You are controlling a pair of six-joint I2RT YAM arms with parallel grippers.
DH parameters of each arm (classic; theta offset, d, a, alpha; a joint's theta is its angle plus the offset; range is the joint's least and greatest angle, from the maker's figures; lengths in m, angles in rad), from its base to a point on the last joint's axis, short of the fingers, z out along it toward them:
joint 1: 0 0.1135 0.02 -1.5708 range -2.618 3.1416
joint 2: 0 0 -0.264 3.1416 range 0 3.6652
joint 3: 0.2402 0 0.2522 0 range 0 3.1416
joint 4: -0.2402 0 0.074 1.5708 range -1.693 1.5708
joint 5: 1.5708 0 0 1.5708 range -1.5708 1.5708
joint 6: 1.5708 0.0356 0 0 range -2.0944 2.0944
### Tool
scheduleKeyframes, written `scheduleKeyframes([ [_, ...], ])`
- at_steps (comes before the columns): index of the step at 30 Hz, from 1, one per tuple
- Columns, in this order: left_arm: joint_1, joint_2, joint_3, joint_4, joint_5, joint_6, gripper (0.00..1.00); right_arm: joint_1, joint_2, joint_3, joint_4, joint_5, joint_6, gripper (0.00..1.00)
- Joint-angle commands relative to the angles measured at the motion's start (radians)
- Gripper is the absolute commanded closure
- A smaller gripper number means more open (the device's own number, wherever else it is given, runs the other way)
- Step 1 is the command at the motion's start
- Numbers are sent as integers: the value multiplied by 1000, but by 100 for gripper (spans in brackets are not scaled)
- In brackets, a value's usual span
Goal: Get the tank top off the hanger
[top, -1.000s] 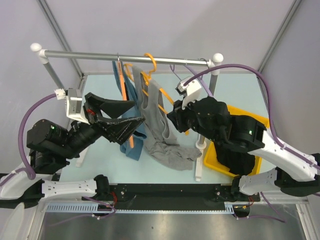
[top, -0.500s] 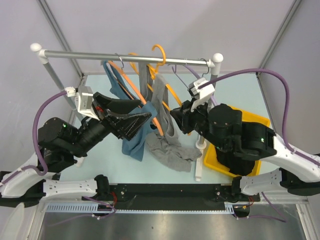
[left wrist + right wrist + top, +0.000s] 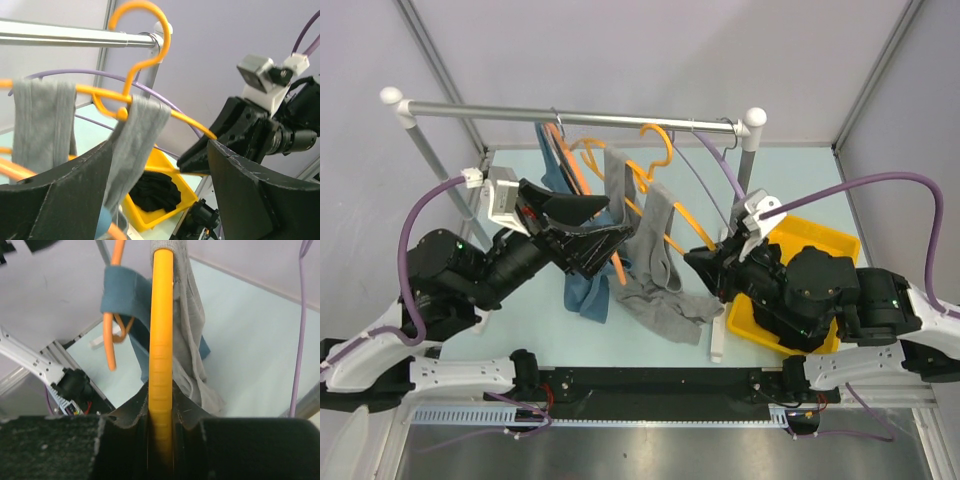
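The grey tank top [image 3: 658,215] is draped by two straps over an orange hanger [image 3: 657,140]; its body lies bunched on the table [image 3: 665,305]. My right gripper [image 3: 700,258] is shut on the hanger's right arm, and the orange bar [image 3: 161,315] runs straight out from between the closed jaws [image 3: 161,390], with grey cloth [image 3: 192,325] beside it. My left gripper [image 3: 612,222] stands open just left of the straps. In the left wrist view one strap [image 3: 137,130] hangs in the gap [image 3: 160,150], close to the left finger. Whether the hook [image 3: 140,15] rests on the rail I cannot tell.
The metal rail [image 3: 570,113] spans the back on white posts [image 3: 750,140]. A blue garment [image 3: 585,295] hangs on a second orange hanger, and bare purple hangers [image 3: 715,170] are at the right. A yellow bin [image 3: 825,235] holding a black garment [image 3: 155,192] sits under my right arm.
My right gripper has drawn the orange hanger to the right and towards the near edge, spreading the straps. The left gripper has followed to the right and widened slightly.
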Motion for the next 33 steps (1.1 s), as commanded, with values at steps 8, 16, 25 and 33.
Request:
scheduleKeyframes([
  [8, -3, 300, 382, -241, -73, 143, 27, 27, -223, -194, -25, -89, 134, 100],
  [16, -3, 392, 434, -259, 17, 159, 44, 26, -316, -259, -47, -116, 194, 100],
  [25, -3, 398, 387, -242, 48, 123, 46, 26, -336, -276, -39, -154, 193, 100],
  [33, -3, 420, 390, -239, 40, 126, 53, 26, -340, -295, -18, -197, 181, 100],
])
